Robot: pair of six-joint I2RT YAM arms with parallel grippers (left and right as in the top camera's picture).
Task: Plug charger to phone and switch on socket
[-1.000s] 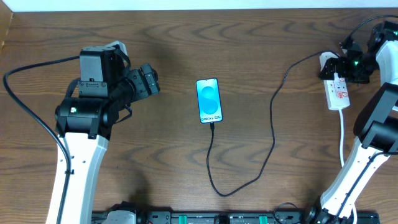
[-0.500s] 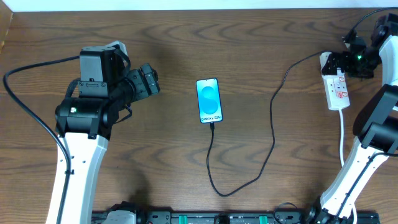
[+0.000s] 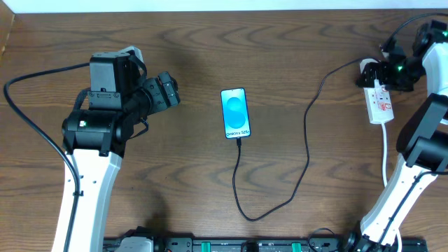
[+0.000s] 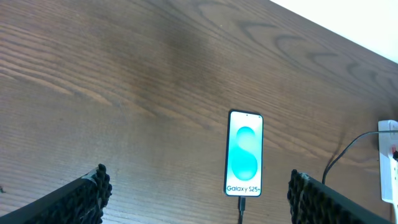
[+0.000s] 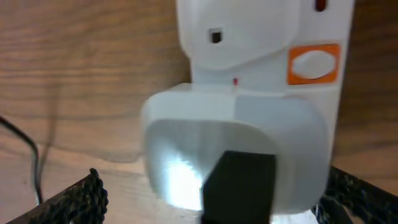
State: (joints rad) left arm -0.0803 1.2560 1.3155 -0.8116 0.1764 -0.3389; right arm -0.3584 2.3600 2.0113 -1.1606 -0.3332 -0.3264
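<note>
The phone point(image 3: 234, 113) lies screen up at mid-table, its cyan screen lit. The charger's black cable point(image 3: 308, 150) runs from the phone's near end, loops toward me, then goes up to the white adapter point(image 3: 365, 67) seated in the far end of the white socket strip point(image 3: 381, 105). My right gripper point(image 3: 378, 73) is open at that end, with the fingers point(image 5: 78, 199) either side of the adapter point(image 5: 233, 143). An orange switch point(image 5: 314, 64) sits beside it. My left gripper point(image 3: 170, 91) is open and empty, left of the phone point(image 4: 244, 152).
The strip's white cord point(image 3: 386, 150) runs toward the front along the right arm. The left arm's black cable point(image 3: 28, 122) loops over the table's left side. The strip also shows at the right edge of the left wrist view point(image 4: 388, 165).
My right gripper shifted slightly back from the strip's far end, then returned over the adapter. The phone, the cable and the left arm have not moved.
</note>
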